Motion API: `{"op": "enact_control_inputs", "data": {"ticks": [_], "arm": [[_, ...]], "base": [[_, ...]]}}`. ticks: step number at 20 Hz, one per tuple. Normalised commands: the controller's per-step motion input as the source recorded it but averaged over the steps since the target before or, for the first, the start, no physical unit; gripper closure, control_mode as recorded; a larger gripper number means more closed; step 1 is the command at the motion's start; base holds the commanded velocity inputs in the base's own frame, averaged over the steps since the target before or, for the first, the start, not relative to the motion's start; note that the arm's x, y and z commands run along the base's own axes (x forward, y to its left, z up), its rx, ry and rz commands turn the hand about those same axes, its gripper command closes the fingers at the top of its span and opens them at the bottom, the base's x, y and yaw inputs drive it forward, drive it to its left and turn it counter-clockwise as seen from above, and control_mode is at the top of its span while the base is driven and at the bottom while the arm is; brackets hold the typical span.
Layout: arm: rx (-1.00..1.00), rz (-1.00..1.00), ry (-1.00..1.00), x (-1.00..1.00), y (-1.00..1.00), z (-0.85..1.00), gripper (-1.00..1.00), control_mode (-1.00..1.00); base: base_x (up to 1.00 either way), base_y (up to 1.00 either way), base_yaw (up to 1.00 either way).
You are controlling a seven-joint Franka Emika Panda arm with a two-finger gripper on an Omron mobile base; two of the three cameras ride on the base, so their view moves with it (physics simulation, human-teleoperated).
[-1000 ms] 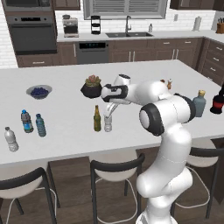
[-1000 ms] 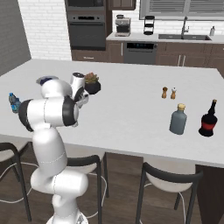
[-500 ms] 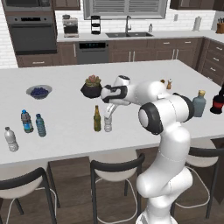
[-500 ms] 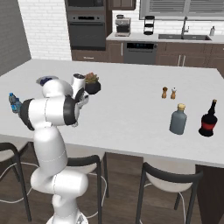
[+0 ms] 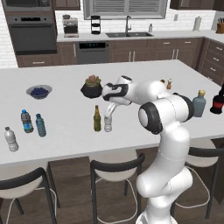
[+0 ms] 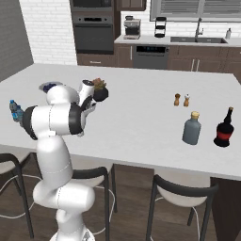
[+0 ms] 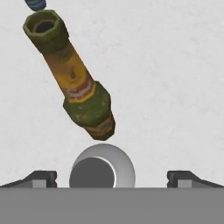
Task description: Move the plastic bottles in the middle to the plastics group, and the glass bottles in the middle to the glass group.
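So the gripper (image 7: 112,177) is hanging right over the middle of the island counter (image 5: 65,109), fingers spread wide and not pinching anything. In the hand view the grey-capped clear bottle (image 7: 102,166) is sitting dead centre between the 2 fingertips (image 7: 40,178), seen from straight above, and the amber beer bottle (image 7: 70,76) is leaning away toward 11 o'clock from it, just beside it but apart. A bit of the blue bottle (image 7: 36,4) is peeking in at the 11 o'clock corner.

From the left base view, the clear bottle (image 5: 107,124) is standing upright right under the hand, with the amber bottle (image 5: 97,119) just beside it at 9 o'clock. Well off at 9 o'clock near the counter's end, 3 small water bottles are standing: the one with the blue label band (image 5: 26,121), the translucent blue one (image 5: 40,125) next to it, and a pale one (image 5: 11,139) at about 7 o'clock from those.

At 3 o'clock, well apart, the squat grey-blue bottle (image 5: 199,104) and the dark red-label bottle (image 5: 217,99) are sitting near each other. A potted plant (image 5: 92,86) and a bowl of blueberries (image 5: 39,91) are sitting further back
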Motion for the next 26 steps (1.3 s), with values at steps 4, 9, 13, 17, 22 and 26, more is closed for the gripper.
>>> {"op": "enact_control_inputs", "data": {"ticks": [4,9,13,17,22,26], "arm": [[0.08,0.04,0.00,0.00,0.00,-0.06,-1.00,-1.00],[0.04,0.04,0.00,0.00,0.00,-0.10,-1.00,-1.00],[0.01,0.02,0.00,0.00,0.00,-0.05,1.00,-1.00],[0.00,0.01,0.00,-0.02,0.00,0.00,1.00,-1.00],[0.00,0.00,-0.01,-0.35,0.00,0.00,1.00,-1.00],[0.00,0.00,-0.04,-0.78,-0.02,0.00,1.00,-1.00]], "base": [[0.00,0.00,0.00],[0.00,0.00,0.00],[0.00,0.00,0.00],[0.00,0.00,0.00],[0.00,0.00,0.00],[0.00,0.00,0.00]]}}
